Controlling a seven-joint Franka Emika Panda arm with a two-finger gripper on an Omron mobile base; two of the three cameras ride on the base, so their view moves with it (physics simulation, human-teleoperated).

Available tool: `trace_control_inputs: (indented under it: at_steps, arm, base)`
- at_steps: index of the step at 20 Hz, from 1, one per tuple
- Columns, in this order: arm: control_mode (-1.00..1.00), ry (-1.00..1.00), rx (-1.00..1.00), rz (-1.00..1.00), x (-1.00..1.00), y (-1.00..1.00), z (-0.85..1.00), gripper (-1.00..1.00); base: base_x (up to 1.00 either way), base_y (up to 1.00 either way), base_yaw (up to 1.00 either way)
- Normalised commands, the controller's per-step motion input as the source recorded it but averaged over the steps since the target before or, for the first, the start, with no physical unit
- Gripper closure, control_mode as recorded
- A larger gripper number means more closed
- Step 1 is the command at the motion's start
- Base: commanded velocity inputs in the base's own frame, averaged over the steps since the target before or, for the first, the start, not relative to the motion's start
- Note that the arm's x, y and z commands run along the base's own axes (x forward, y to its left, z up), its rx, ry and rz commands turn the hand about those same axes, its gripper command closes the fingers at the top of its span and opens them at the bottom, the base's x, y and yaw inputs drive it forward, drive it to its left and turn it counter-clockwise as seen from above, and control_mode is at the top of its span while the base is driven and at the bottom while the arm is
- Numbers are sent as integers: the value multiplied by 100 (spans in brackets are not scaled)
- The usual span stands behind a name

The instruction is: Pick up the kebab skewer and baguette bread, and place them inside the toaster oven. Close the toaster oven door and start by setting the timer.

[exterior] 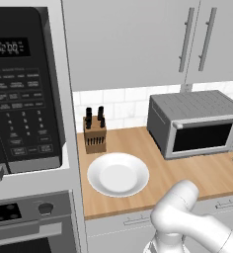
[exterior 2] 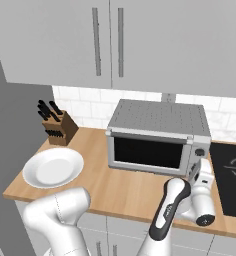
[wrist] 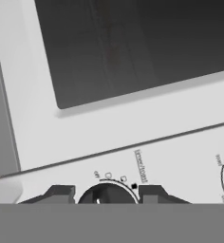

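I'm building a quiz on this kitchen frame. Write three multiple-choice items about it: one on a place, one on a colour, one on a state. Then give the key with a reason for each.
1. Where does the knife block stand?
A. On the wooden counter, behind the plate
B. On top of the toaster oven
C. On the black cooktop

2. What colour is the plate?
A. Black
B. White
C. Orange

3. How is the toaster oven door?
A. Hanging wide open
B. Taken off
C. Shut

Key:
1 A: both base views show the block on the wood near the tiled wall, the plate in front of it.
2 B: it is white in both base views.
3 C: the door lies flush with the oven's front, while the gripper sits at a dial on the control panel.
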Motion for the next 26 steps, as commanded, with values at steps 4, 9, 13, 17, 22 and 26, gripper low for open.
trace_control_inputs:
  at_steps: [4,9,13,17,22,26]
  arm:
    - [-100,0,7,-1,0,-32,-18,100]
    - [-100,0,7,-5,0,-21,-18,100]
    - [-100,0,10,-7,0,-15,-23,100]
    - [-100,0,14,-7,0,-13,-25,100]
    - [-100,0,14,-6,5,-31,-24,100]
    - [-100,0,14,-5,9,-39,-29,100]
  base:
    - [0,0,0]
    - [0,0,0]
    - [0,0,0]
    - [0,0,0]
    - [0,0,0]
    - [0,0,0]
